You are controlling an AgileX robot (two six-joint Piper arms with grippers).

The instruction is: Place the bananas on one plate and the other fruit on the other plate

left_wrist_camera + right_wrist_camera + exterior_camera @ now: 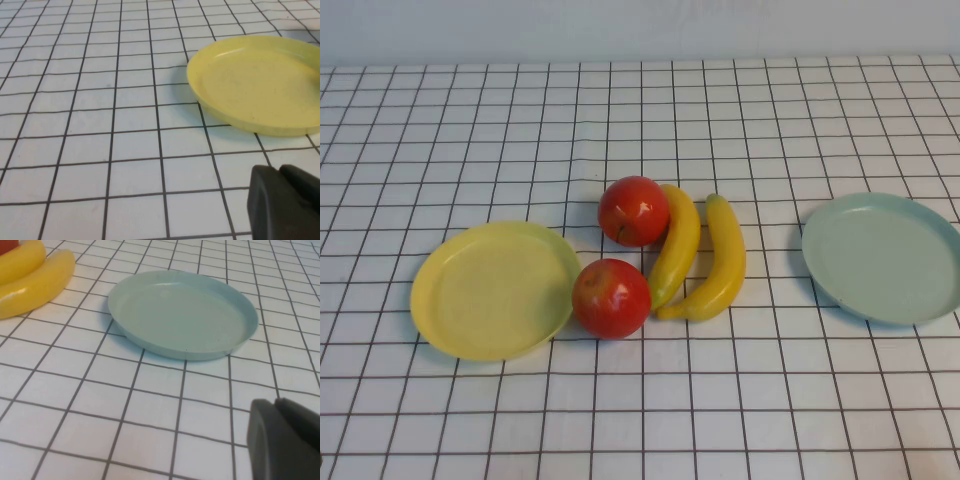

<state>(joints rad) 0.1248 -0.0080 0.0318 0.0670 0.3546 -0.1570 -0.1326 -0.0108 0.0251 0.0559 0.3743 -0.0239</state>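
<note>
- We see the round yellow shallow plate (492,290) on the left of the white gridded tablecloth (640,400), and the round pale blue-green plate (882,256) far off on the right; both hold nothing.
- Between them lie two glossy red apples (634,211) and two curved yellow plastic bananas (677,245) (the nearer apple (611,298) touches the yellow plate's rim).
- The left gripper (287,205) hangs near the yellow plate, fingers together, holding nothing.
- The right gripper (285,440) hangs near the blue-green plate, likewise closed and holding nothing.
</note>
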